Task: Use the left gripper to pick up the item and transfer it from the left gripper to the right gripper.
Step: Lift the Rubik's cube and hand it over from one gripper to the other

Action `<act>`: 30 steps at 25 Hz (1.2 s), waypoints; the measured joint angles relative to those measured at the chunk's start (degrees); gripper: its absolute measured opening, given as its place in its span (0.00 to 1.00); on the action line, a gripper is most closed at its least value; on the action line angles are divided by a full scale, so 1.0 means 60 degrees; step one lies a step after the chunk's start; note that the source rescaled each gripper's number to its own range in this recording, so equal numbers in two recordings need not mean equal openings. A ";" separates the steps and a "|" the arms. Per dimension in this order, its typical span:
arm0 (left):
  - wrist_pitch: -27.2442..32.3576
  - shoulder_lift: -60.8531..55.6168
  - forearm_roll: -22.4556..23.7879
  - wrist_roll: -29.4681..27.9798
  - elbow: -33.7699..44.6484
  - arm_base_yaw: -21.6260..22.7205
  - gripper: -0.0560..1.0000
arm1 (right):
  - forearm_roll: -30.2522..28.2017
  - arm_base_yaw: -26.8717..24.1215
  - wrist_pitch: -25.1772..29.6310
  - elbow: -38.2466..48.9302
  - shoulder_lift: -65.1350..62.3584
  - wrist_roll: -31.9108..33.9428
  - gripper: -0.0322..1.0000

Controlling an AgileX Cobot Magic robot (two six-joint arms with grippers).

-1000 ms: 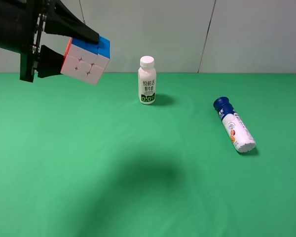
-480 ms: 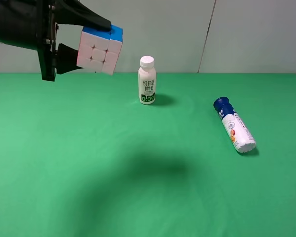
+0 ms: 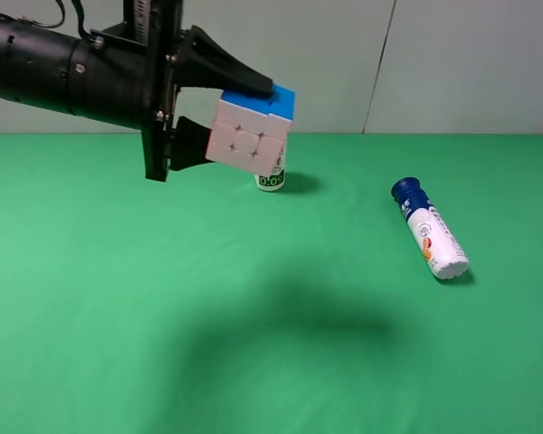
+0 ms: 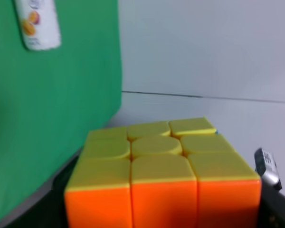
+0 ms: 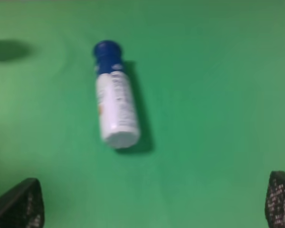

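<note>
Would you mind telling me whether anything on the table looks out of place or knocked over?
Only the blue-capped tube stands out: it lies on its side on the green cloth. Nothing looks spilled or damaged.

The bottle (image 3: 271, 180) stands midway along the table's (image 3: 118, 298) far edge; the tube (image 3: 432, 231) lies nearer the right edge. The cube (image 3: 252, 134), in the left claw (image 3: 241, 120), hangs before the bottle.
</note>
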 joint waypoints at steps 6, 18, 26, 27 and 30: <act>0.0526 0.0020 -0.0548 0.0451 0.0000 -0.0125 0.05 | 0.3450 0.0000 -0.1592 -0.0156 0.1734 -0.1866 1.00; 0.0988 0.0020 -0.0560 0.0519 0.0000 -0.0125 0.05 | 0.9413 0.1229 -0.2439 -0.0167 0.4709 -0.8692 1.00; 0.1224 0.0020 -0.0568 0.0637 0.0000 -0.0125 0.05 | 1.1365 0.2273 -0.2982 -0.0167 0.6751 -1.1619 1.00; 0.1236 0.0020 -0.0568 0.0654 0.0000 -0.0125 0.05 | 1.1686 0.2342 -0.2982 -0.0167 0.6977 -1.1958 1.00; 0.1269 0.0020 -0.0560 0.0672 0.0000 -0.0125 0.05 | 1.2863 0.2444 -0.2850 -0.0169 0.7523 -1.3209 1.00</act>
